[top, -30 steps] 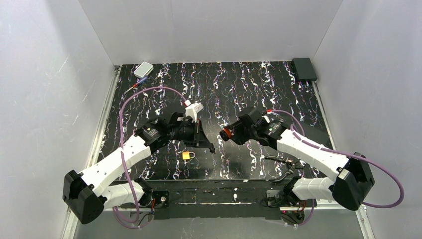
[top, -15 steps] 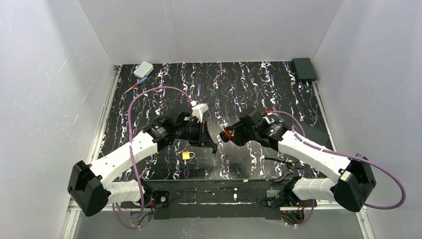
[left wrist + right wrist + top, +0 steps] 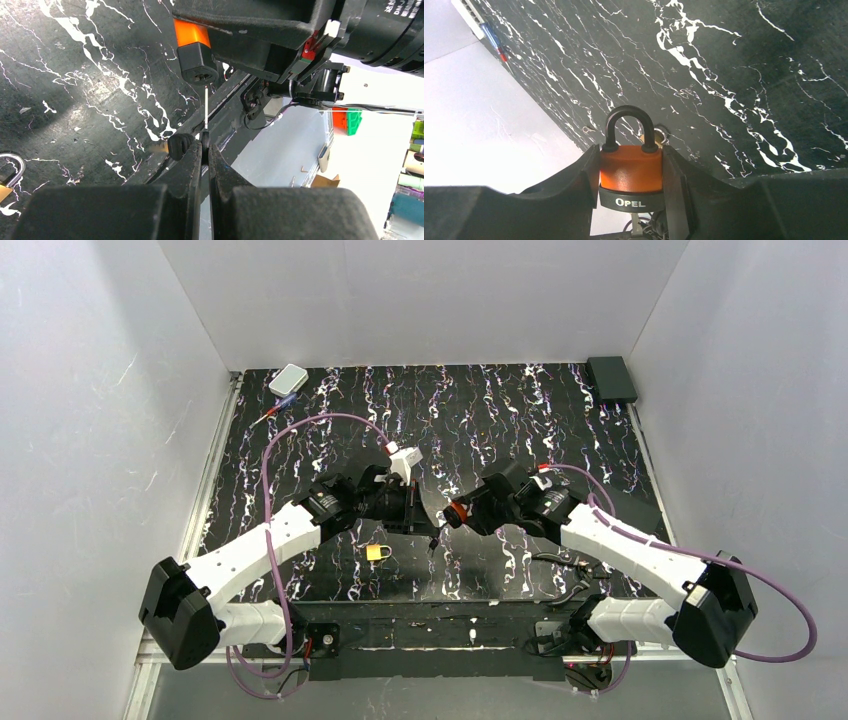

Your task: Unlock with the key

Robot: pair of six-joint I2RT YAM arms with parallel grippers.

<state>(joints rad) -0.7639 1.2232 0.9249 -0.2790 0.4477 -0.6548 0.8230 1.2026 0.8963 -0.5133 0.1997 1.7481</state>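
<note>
My left gripper [image 3: 205, 148] is shut on the black head of the key [image 3: 206, 110]. The key's thin blade points up at the keyhole in the black base of the orange padlock [image 3: 194, 49], and its tip is just short of the hole. My right gripper [image 3: 630, 152] is shut on the orange padlock [image 3: 630, 169], whose black shackle is closed. In the top view the left gripper [image 3: 432, 531] and the right gripper [image 3: 452, 514] meet above the table's middle, with the padlock [image 3: 456, 511] between them.
A small yellow padlock [image 3: 377, 552] lies on the black marbled table [image 3: 480, 410] below the left gripper, and it also shows in the left wrist view [image 3: 9, 172]. A white box [image 3: 288, 379] and a screwdriver [image 3: 276, 410] lie at the back left, a black box [image 3: 611, 378] at the back right, and black pliers [image 3: 565, 563] at the front right.
My left arm has moved right and brought the key up to the padlock's base. The right gripper with the padlock has shifted slightly right and down.
</note>
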